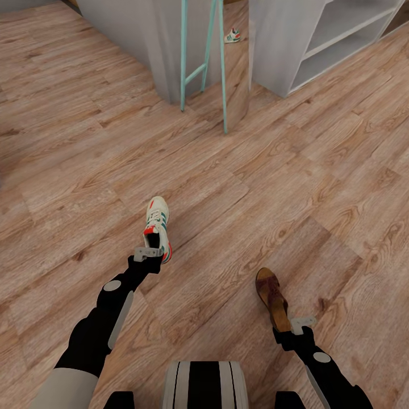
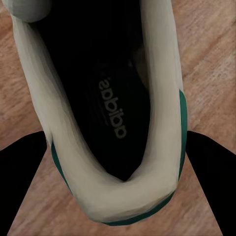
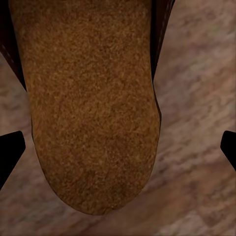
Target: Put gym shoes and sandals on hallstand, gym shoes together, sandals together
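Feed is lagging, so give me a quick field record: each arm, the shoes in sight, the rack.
left gripper: at the heel of a gym shoe; fingers straddle it, grip unclear
right gripper: at the heel of a sandal; fingers wide either side, open
second gym shoe: on the floor, far ahead behind the teal stool legs
hallstand: ahead to the right, visible shelves bare
shoes racked: none seen

Matt wood-grain floor (image 1: 284, 170), grainy suede-like sandal (image 3: 93, 98)
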Motion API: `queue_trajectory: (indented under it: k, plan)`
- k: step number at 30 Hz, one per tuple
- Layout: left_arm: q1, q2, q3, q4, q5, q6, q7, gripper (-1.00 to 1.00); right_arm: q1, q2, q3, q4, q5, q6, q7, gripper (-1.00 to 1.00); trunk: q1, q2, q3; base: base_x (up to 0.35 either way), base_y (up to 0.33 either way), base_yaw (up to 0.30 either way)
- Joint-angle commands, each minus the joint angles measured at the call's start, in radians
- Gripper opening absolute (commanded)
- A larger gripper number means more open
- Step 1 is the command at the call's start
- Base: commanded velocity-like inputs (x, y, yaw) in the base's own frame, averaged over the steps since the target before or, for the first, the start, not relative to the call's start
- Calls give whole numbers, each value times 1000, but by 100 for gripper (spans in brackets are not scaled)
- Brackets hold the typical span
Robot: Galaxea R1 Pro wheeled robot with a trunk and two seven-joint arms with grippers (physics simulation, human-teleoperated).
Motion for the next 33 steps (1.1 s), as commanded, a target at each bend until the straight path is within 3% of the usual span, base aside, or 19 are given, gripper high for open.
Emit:
queue_trajectory:
  k: [1,3,4,33]
  plan:
    - [0,0,1,0,2,6,-3,-100,0,1,-5,-2,10,3,8,100,0,0,-1,2,2,0]
    - [0,0,1,0,3,6,-3,-100,0,1,-5,-2,10,3,8,100,0,0,-1,2,1,0]
    - [0,0,1,0,3,6,-3,-100,0,1,-5,-2,10,3,8,-100,0,0,-1,0,0,0]
    - [1,3,3,0,6,4,-5,-100,0,1,-5,-2,10,3,8,-100,0,0,-1,0,0,0]
